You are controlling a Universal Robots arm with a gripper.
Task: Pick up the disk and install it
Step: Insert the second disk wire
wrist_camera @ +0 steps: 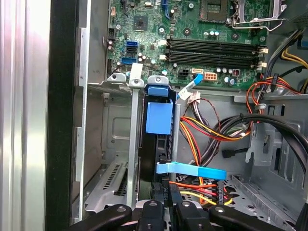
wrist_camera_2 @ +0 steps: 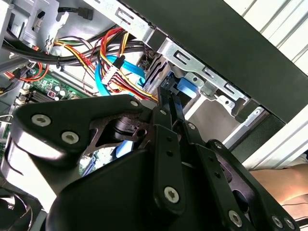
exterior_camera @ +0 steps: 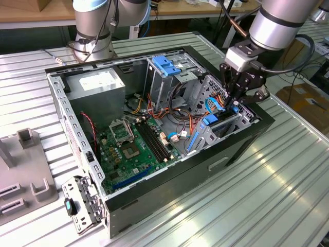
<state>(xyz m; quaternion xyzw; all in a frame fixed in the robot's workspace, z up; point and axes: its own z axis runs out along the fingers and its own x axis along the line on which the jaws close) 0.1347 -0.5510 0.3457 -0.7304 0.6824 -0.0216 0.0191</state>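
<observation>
Black fingers (wrist_camera: 166,190) pinch the disk (wrist_camera: 158,118) edge-on, upright in its bay, arm angled steeply down.

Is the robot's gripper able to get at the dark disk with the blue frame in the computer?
Probably yes: the gripper sits right at the blue-framed dark disk, standing in its metal bay; nothing blocks it.

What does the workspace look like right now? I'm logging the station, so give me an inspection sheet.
Surface: ribbed metal table, bearing an open computer case.
Job's things: disk standing on edge in the drive bay, blue tab up.
Clutter: grey fixture at the exterior view's left.
Grippers: gripper at the disk's end, fingers close together.
Cables: red, yellow, orange and black wires; flat blue cable.
Surroundings: second arm's base; workbenches behind.
</observation>
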